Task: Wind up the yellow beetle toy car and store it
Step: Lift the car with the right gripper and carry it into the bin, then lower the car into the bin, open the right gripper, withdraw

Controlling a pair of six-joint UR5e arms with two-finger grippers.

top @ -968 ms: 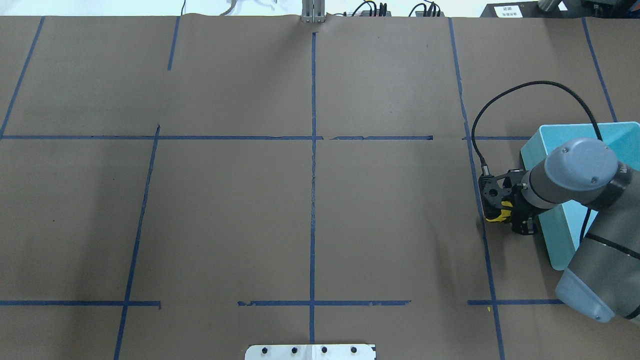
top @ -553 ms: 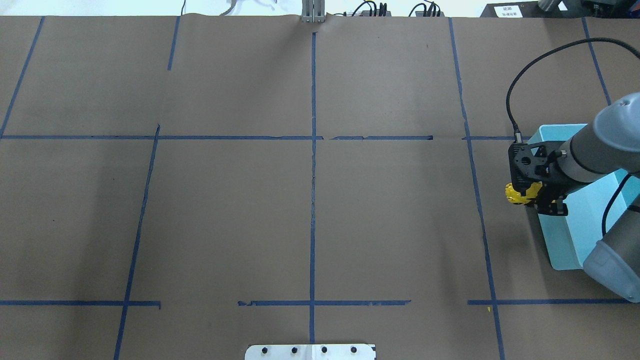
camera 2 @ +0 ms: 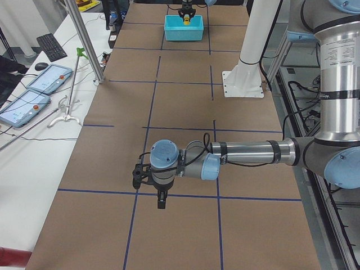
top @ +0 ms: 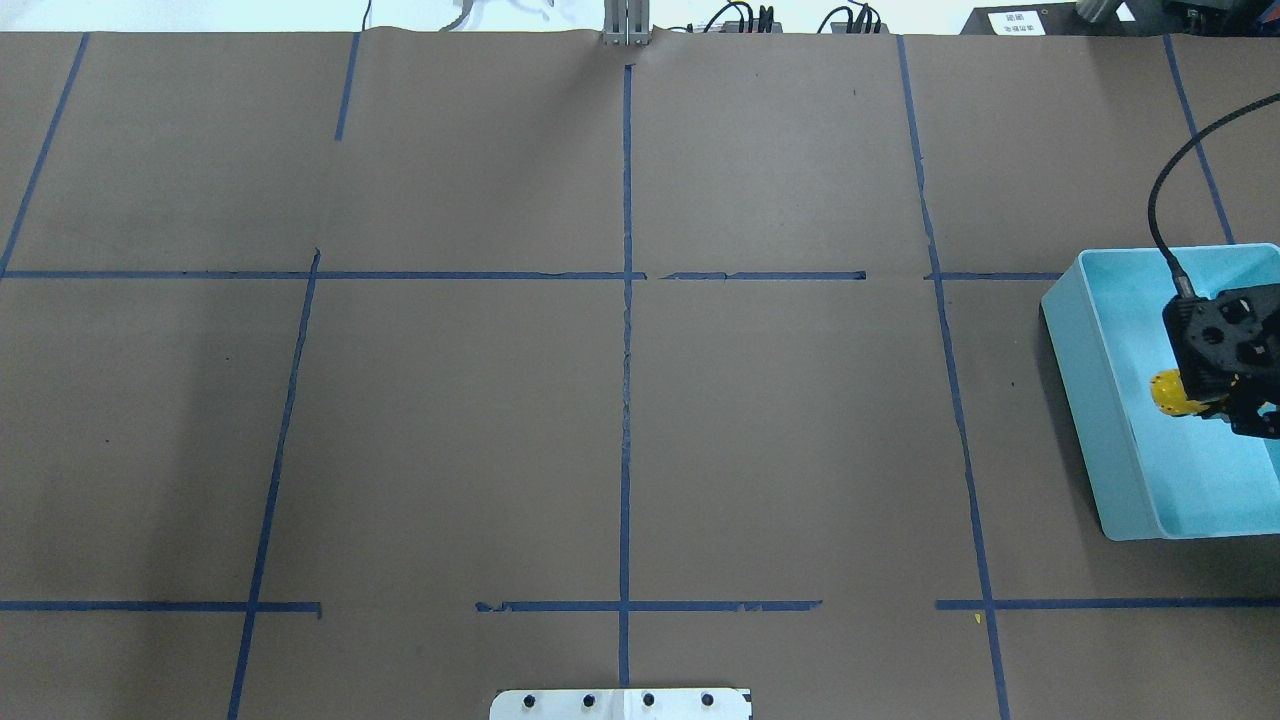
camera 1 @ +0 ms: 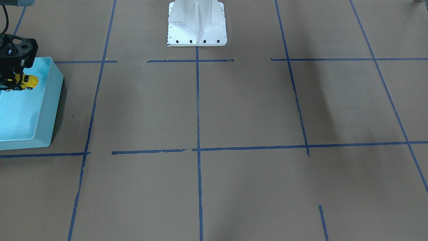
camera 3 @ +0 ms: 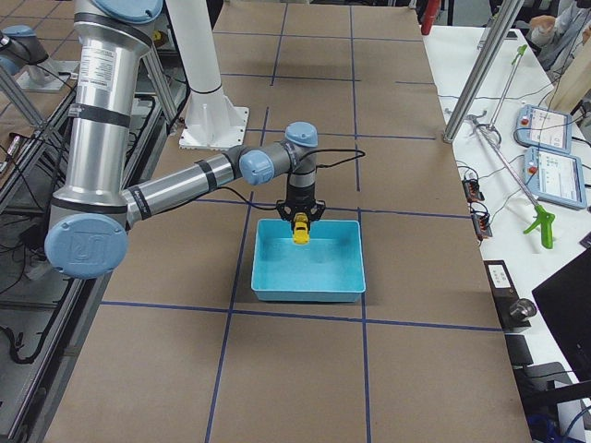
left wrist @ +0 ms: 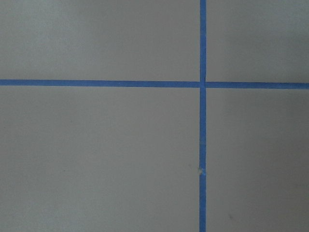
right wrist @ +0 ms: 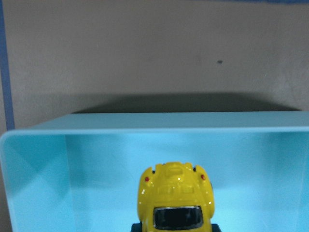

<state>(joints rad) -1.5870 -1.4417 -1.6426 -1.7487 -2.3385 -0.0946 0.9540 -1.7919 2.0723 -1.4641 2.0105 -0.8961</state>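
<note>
Storing step (winding I judged done): my right gripper (top: 1200,398) held the yellow beetle toy car (top: 1168,392) clamped in its jaws, hanging over the blue bin (top: 1088,400), inside its walls. Next called for lowering, then a gentle release. The wall toward table centre was nearest, with open room elsewhere. The left gripper (camera 2: 161,198) sat far off; I could not tell its jaws.

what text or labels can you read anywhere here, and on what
White label, top right of the overhead view: print too small to read.
Lettering on the left arm, upright grey tube: too blurred to read.
Yellow beetle toy car and blue bin: no text shows.
</note>
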